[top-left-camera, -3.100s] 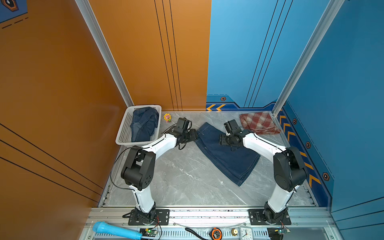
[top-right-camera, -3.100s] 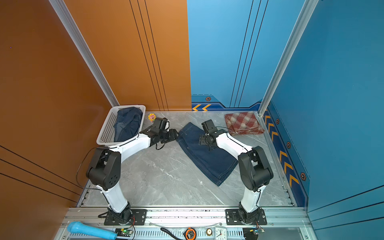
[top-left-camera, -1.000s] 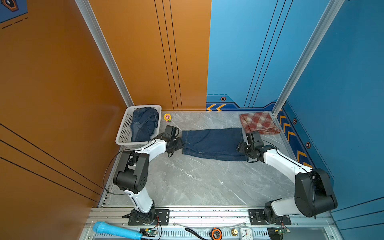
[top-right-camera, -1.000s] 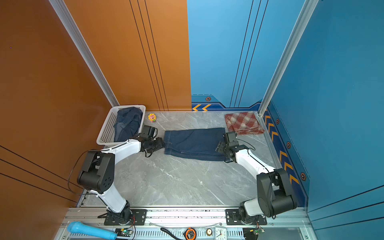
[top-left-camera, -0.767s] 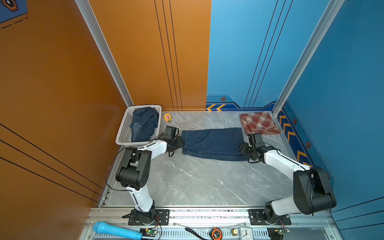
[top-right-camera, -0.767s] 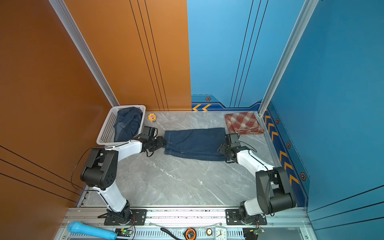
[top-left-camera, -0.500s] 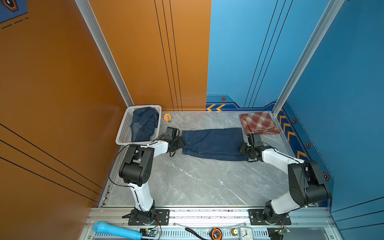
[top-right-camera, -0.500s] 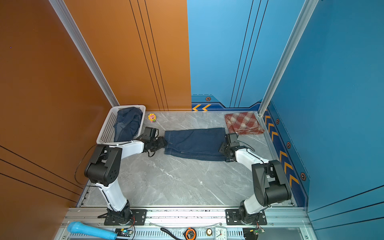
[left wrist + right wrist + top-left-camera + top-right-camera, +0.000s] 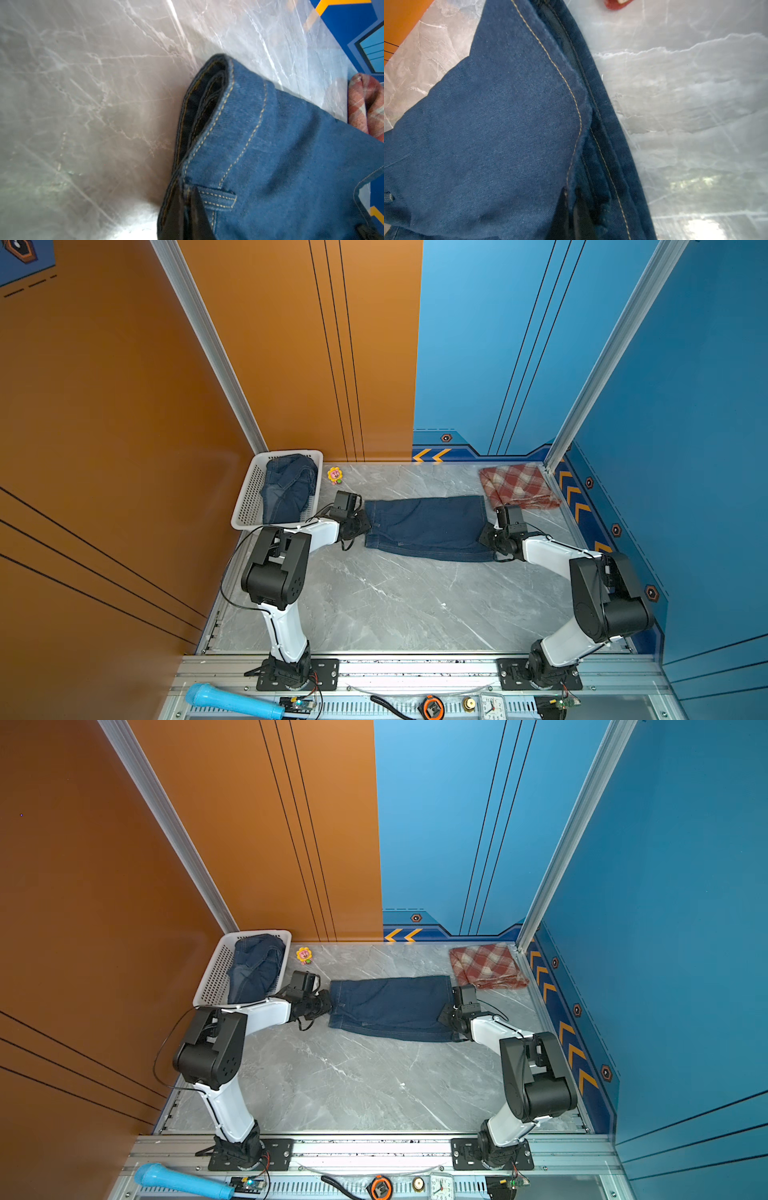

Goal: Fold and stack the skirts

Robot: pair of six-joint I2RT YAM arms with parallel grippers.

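- The denim skirt [image 9: 428, 526] lies flat on the far half of the table [image 9: 395, 605], between the two claws. Its long axis runs across the table from left to right, and the right end sits slightly nearer the robot's bases.
- Its waistband [image 9: 245, 116] points left: the left wrist view shows a belt loop [image 9: 218, 199] just beside the left claw [image 9: 187, 197]. Its hem [image 9: 608, 158] points right.
- The left claw is pinched tight on the waistband edge. From it the skirt stretches away to the right.
- The right claw [image 9: 571, 201] is pinched tight on the hem edge. In a top view it grips toward the near part of that end [image 9: 488, 536], and the skirt runs away from it to the left.
- Each arm is nearer its own end, and neither reaches across the middle.
- With both short ends held, the next move probably turns on this left-right axis. Carrying one end along it onto the other would halve the length.
- The plaid skirt [image 9: 517, 487] lies folded in the far right corner, just beside the denim skirt's far right corner; I cannot tell whether they touch.
- The other denim skirt [image 9: 289, 485] sits bunched in the basket [image 9: 249, 497] at the far left.
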